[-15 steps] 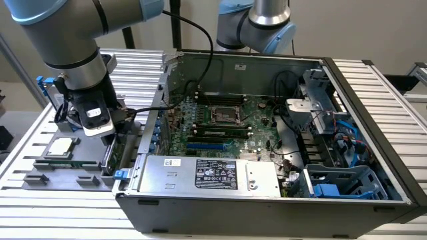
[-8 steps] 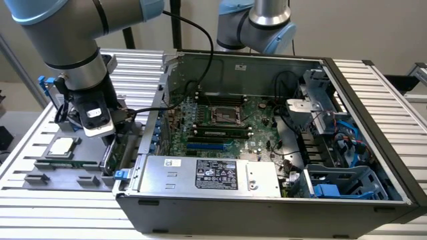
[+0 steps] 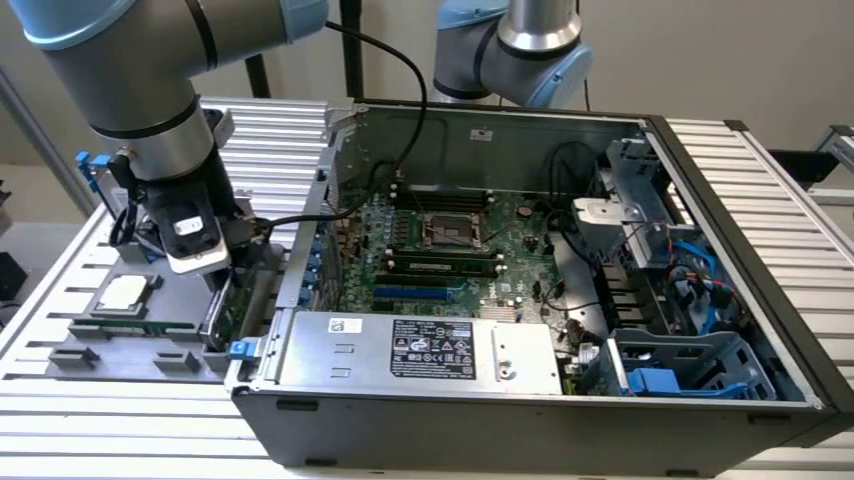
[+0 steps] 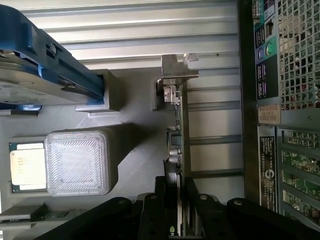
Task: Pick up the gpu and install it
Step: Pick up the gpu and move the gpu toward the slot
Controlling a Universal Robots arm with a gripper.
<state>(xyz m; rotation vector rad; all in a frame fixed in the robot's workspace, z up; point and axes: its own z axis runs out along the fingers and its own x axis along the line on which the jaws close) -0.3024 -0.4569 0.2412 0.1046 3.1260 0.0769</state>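
The gpu (image 3: 238, 300) stands on its edge in the grey tray (image 3: 80, 345), just outside the computer case's left wall. In the wrist view the gpu (image 4: 177, 125) shows edge-on, its silver end bracket (image 4: 175, 75) at the far end. My gripper (image 3: 214, 272) has come down over the card's top edge. The black fingers (image 4: 152, 217) press against both faces of the card, so my gripper (image 4: 177, 217) is shut on it. Inside the open case (image 3: 747, 200) lies the green motherboard (image 3: 441, 230) with a blue expansion slot (image 3: 420, 293).
A square silver CPU chip (image 3: 123, 292) (image 4: 25, 167) lies in the tray beside a white ribbed block (image 4: 77, 162). A hard drive with blue rails (image 4: 40, 75) sits further along. The case's rear panel (image 4: 285, 100) runs close beside the card. A second arm (image 3: 521, 45) hangs behind the case.
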